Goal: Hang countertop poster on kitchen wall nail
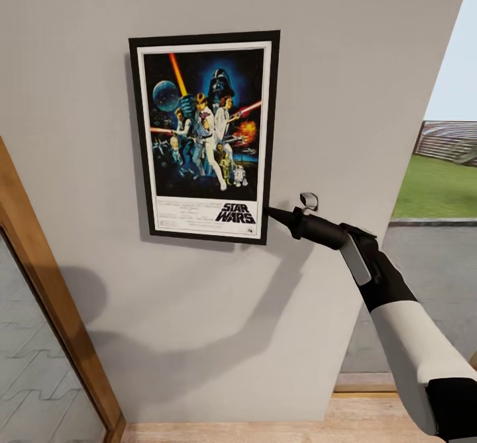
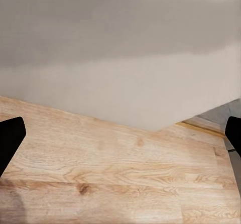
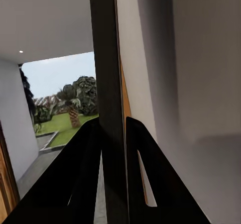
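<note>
Poster (image 1: 204, 136) just off wall (image 1: 344, 65), right jaws clamping its frame edge.

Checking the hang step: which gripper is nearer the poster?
Right. The right gripper is clamped on the poster at its lower right frame edge, just off the wall. The left gripper hangs open over the wooden floor, away from it.

I get even, bright daylight on the wall (image 1: 344, 65), seemingly from the open side at my right. The arm (image 1: 397, 310) throws a soft, broad shadow down the wall; the poster (image 1: 204, 135) reads sharp. Both wrist views look slightly soft, without glare.
</note>
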Controlling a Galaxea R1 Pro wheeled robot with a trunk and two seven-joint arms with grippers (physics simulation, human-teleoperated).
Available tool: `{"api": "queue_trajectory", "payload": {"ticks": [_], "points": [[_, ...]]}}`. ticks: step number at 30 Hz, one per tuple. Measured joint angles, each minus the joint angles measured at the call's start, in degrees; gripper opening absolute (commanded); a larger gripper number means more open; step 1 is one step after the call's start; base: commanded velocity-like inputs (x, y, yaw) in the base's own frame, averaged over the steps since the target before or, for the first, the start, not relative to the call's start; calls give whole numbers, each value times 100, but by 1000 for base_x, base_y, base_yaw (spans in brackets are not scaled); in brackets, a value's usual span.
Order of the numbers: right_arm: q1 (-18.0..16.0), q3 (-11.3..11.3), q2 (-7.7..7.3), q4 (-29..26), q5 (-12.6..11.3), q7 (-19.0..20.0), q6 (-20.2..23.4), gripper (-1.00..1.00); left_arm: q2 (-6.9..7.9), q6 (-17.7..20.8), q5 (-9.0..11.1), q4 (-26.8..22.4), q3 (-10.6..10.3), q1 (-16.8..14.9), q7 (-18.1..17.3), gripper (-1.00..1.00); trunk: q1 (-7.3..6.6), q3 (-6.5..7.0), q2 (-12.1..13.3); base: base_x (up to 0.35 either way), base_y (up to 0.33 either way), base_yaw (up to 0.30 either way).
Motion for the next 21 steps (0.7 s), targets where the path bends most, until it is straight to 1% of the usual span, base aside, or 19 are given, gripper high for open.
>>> {"api": "queue_trajectory", "payload": {"ticks": [15,21], "points": [[2,-12,5,-49,0,-28,3,-100,0,0,1,-1,0,0,0,100,0,0,0,0,0,0],[2,-17,6,-196,3,-50,31,-100,0,0,-1,-3,0,0,0,100,0,0,0,0,0,0]]}}
